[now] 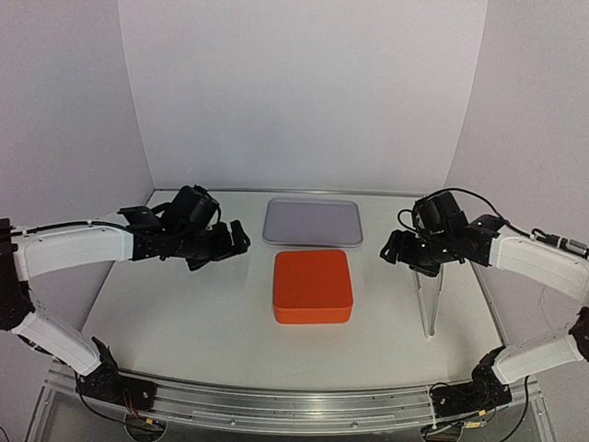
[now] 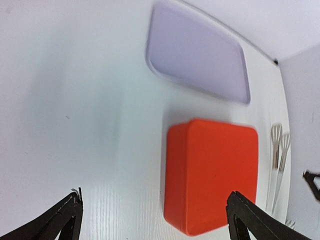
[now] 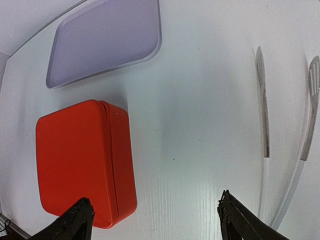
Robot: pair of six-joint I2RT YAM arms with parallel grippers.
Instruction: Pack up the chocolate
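Observation:
No chocolate shows in any view. A closed orange box sits mid-table; it also shows in the left wrist view and the right wrist view. My left gripper hovers left of the box, open and empty, and its fingertips are well above the table. My right gripper hovers right of the box, open and empty, over bare table.
An empty pale lilac tray lies just behind the box. Clear plastic tongs sit right of the box, under my right arm. White walls close in the back and sides.

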